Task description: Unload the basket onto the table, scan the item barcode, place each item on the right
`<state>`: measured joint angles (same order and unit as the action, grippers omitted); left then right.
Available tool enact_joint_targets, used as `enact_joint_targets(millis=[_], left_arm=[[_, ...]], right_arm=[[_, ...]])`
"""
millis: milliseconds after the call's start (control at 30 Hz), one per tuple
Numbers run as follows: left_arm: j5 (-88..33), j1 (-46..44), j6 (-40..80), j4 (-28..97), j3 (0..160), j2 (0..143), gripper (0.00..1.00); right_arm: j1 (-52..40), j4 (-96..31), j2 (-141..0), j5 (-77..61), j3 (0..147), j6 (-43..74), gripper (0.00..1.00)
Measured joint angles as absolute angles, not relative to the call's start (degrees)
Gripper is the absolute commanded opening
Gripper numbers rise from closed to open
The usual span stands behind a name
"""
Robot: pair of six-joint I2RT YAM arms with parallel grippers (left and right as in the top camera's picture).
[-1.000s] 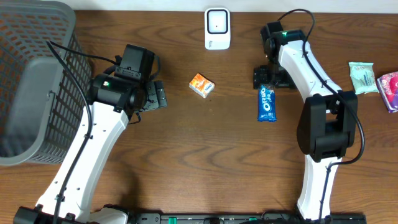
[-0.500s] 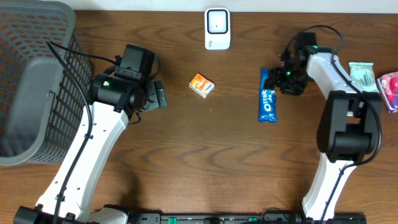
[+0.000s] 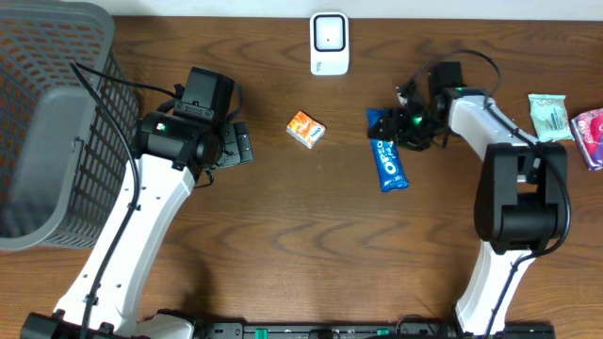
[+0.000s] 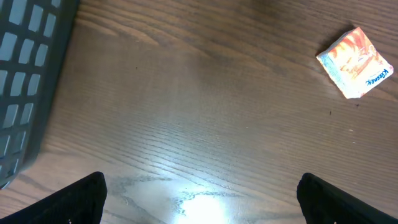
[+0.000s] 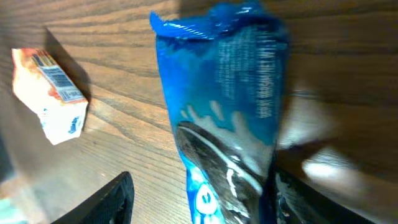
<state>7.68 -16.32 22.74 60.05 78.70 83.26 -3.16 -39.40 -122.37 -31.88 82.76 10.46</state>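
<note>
A blue Oreo pack (image 3: 388, 158) lies tilted on the wooden table, right of centre. My right gripper (image 3: 399, 124) is low over its upper end. In the right wrist view the Oreo pack (image 5: 224, 112) runs between the two fingers of the right gripper (image 5: 205, 202). It rests against the right finger (image 5: 305, 199), while a strip of bare table separates it from the left finger (image 5: 109, 199), so the jaws stand open around it. The white scanner (image 3: 329, 42) stands at the table's back edge. My left gripper (image 3: 237, 144) hovers open over bare wood (image 4: 202, 199).
A small orange tissue pack (image 3: 305, 129) lies left of the Oreo pack and also shows in both wrist views (image 4: 356, 62) (image 5: 53, 93). A grey mesh basket (image 3: 47, 122) fills the far left. A green packet (image 3: 548, 115) and a pink packet (image 3: 590, 134) lie at the right edge.
The right arm swung round to the Oreo pack's upper end and its jaws narrowed from wide open. The pack slid left and tilted. The left arm stayed still.
</note>
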Motion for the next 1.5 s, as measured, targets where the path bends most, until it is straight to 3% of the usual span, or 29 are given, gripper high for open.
enact_joint_targets(millis=[100, 200, 233, 300, 567, 800, 967, 1200, 1500], left_arm=[[7.68, -16.32, 22.74, 60.03, 78.70, 83.24, 0.98], [7.68, -16.32, 22.74, 60.05, 78.70, 83.24, 0.98], [7.68, -16.32, 22.74, 60.05, 78.70, 83.24, 0.98], [7.68, -16.32, 22.74, 60.03, 78.70, 83.26, 0.98], [7.68, -16.32, 22.74, 60.05, 78.70, 83.24, 0.98], [7.68, -16.32, 22.74, 60.03, 78.70, 83.26, 0.98], [7.68, -16.32, 22.74, 60.03, 78.70, 83.26, 0.98], [7.68, -16.32, 22.74, 60.05, 78.70, 83.26, 0.98], [7.68, -16.32, 22.74, 60.03, 78.70, 83.24, 0.98]], right_arm=[[-3.66, -39.42, -122.26, -29.30, 82.65, 11.44, 0.41], [-3.64, -38.17, -122.13, -28.49, 81.56, 11.81, 0.40], [-3.68, -37.28, -121.78, -28.51, 80.71, 12.05, 0.31], [-3.79, -35.16, -121.25, -28.08, 79.02, 12.97, 0.01], [-4.05, -32.45, -121.34, -31.66, 77.60, 16.84, 0.01], [-6.28, -33.82, -127.15, -35.66, 90.65, 21.54, 0.01], [-8.32, -26.65, -127.46, -36.64, 100.64, 26.30, 0.01], [-10.37, -9.39, -127.44, -33.98, 101.80, 35.99, 0.01], [-15.59, -2.96, -127.44, -23.29, 101.80, 45.32, 0.01]])
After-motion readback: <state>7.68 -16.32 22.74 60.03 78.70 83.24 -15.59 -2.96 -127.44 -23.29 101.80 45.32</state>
